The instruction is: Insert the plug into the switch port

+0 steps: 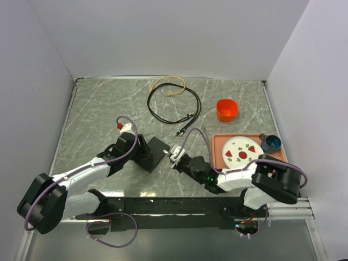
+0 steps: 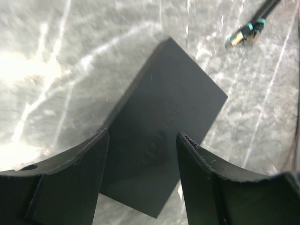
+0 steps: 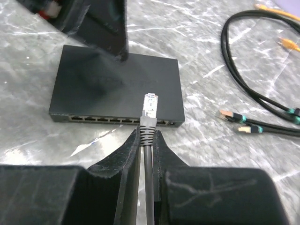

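Observation:
The switch [image 1: 156,155] is a flat black box lying on the marble table, its row of ports [image 3: 117,119] facing my right gripper. My left gripper [image 2: 143,140] hovers open over the switch [image 2: 173,112], one finger on each side of its near end, neither touching it. My right gripper [image 3: 146,136] is shut on the grey boot of the plug [image 3: 149,105]. The plug's clear tip points at the ports near the right end of the switch [image 3: 117,79], a short gap away. In the top view the plug [image 1: 175,153] sits just right of the switch.
Black cables [image 1: 174,109] with loose plugs [image 3: 234,121] and a yellow cable [image 1: 168,82] lie at the back. An orange cup [image 1: 227,109] stands at the right. Near the right arm, an orange tray [image 1: 217,157] carries a plate [image 1: 241,148] and a blue cup [image 1: 271,142].

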